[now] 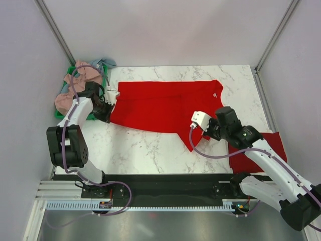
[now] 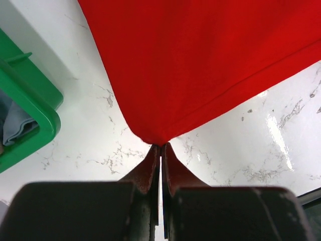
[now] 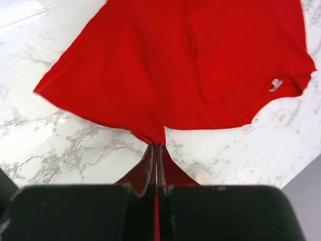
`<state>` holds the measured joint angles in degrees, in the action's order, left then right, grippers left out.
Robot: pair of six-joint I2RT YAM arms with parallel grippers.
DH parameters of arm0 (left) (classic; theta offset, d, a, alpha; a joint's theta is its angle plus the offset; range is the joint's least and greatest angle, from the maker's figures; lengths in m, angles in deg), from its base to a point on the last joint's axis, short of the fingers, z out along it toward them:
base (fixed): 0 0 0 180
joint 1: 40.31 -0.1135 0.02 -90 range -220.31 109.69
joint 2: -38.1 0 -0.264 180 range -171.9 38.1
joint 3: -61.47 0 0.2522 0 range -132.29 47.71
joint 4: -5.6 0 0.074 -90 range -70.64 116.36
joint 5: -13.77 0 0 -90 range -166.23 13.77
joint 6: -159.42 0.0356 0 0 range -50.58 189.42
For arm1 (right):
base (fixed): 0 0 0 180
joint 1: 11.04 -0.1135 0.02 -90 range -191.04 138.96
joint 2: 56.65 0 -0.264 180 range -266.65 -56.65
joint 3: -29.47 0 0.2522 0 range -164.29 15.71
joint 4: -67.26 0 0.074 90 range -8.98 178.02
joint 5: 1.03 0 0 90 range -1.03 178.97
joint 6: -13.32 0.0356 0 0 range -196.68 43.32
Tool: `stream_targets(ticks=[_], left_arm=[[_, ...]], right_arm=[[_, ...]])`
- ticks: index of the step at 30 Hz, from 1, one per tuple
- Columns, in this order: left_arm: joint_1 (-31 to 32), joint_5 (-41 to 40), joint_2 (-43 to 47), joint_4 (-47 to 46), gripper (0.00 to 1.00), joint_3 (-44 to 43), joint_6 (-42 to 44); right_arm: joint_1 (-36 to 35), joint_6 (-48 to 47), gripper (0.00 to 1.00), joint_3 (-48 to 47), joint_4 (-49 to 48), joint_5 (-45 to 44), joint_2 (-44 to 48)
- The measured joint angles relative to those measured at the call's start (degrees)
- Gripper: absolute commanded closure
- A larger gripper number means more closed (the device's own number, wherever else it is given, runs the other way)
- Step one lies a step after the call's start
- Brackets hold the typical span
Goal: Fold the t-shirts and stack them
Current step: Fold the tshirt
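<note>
Though outside both wrist views, second red t-shirt (image 1: 277, 144) overhead.

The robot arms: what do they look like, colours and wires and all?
The left arm and right arm have white shells with black joints. A greyish-purple cable loops along each. A small white box sits by the right wrist. The left gripper and right gripper each end in two dark tapered fingers.

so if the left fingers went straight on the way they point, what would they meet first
The red t-shirt: the left fingers seem shut on its corner, and its cloth spreads straight ahead.
</note>
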<state>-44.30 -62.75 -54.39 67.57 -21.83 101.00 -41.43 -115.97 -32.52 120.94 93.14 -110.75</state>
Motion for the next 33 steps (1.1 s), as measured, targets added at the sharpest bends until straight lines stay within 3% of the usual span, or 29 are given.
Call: stream_targets(ticks=[10,16,33], left_arm=[[1.7,2.1,-8.4,4.9,0.98,-11.5,1.6],[2.9,2.8,-15.1,7.4,0.98,-20.2,1.9],[2.3,-0.5,-31.0,10.5,0.98,-42.1,0.4]], right_arm=[[7.6,-0.6,1.0,-11.3,-7.3,-1.9,-11.8],[12.2,-0.1,1.0,-20.8,-12.0,-2.5,-24.1],[17.7,2.2,1.0,-44.7,-17.6,-3.3,-52.4]])
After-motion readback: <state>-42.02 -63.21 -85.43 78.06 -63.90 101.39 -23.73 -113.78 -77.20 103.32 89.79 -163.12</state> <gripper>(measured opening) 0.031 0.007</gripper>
